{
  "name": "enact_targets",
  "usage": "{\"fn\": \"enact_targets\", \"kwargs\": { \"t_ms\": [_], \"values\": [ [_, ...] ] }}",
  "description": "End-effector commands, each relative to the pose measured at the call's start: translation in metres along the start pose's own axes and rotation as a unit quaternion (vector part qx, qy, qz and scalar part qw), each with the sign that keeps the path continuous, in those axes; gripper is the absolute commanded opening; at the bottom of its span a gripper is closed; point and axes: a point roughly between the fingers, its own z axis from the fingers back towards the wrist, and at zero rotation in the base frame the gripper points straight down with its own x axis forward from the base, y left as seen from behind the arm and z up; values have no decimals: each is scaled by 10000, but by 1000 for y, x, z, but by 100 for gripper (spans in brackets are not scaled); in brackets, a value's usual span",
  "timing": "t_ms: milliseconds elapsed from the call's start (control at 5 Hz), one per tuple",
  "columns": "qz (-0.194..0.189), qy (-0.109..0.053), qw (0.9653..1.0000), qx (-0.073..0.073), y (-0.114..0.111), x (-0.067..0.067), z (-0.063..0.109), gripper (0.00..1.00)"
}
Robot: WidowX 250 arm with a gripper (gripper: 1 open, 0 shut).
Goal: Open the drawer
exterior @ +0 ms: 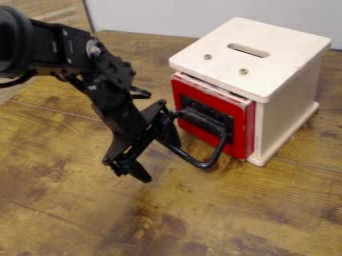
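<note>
red square-fronted drawer (239, 140): faces table's near-left — long axis unclear
black metal claw (136, 168): spread open

The robot's arm (91, 70) is black, with a dark cable.

The cabinet (287, 85) beside me has smooth, painted-looking walls in a cream-white, nearly matt finish, and the round fittings (243, 71) on its top look like metal. The drawer front (241, 107) is smooth and red with a faint sheen, like paint or plastic (I can't tell which). Its black handle (211, 160) looks smooth and slightly glossy. My own arm (100, 85) is black, part matt and part shiny, like plastic or metal. Beneath me the table (80, 200) shows brown wood grain with a soft gloss.
</note>
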Motion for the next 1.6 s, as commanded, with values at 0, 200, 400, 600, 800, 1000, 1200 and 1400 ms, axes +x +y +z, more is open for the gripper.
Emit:
{"fn": "enact_targets", "kwargs": {
  "t_ms": [0, 200, 400, 600, 800, 1000, 1200, 1400],
  "values": [
    [-111, -21, 9999, 32, 3, 3, 6, 100],
    [-184, -45, 9998, 74, 0, 7, 10, 100],
    [-240, -63, 9996, 115, -4, 12, 13, 100],
    [-115, -136, 9998, 131, -6, 18, 17, 100],
    [-147, -135, 9997, 163, 4, 18, 25, 0],
    [-193, -137, 9995, 194, 14, 19, 33, 0],
    [-328, -170, 9990, 233, 24, 24, 35, 0],
    [-479, -199, 9983, 272, 30, 29, 35, 0]
  ]
}}
